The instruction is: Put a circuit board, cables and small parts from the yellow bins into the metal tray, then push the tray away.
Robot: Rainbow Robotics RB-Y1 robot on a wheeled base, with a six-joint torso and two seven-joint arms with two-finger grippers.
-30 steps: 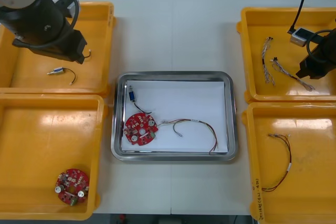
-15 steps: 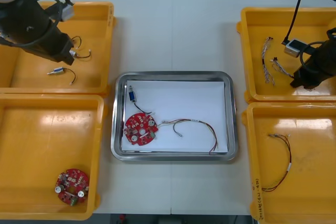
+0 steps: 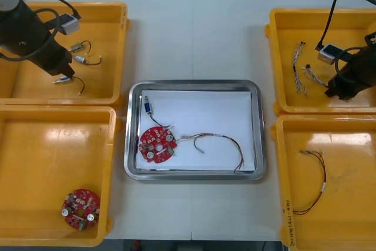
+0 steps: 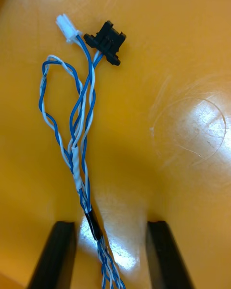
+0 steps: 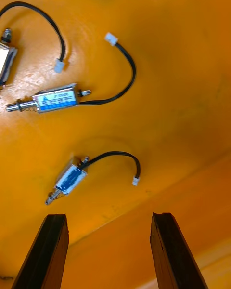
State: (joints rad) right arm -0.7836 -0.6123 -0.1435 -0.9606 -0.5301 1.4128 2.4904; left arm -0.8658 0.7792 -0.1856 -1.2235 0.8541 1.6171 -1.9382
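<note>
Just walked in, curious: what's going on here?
The shiny metal tray is being filled from yellow plastic bins. It already holds a round red circuit board, a red and yellow cable and a small metal part. The left gripper, jaws open, hangs over more small metal parts; the right gripper, jaws open, straddles a twisted blue and white cable.

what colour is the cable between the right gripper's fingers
Twisted blue and white cable, black connector at its end; clearest in the right wrist view.
</note>
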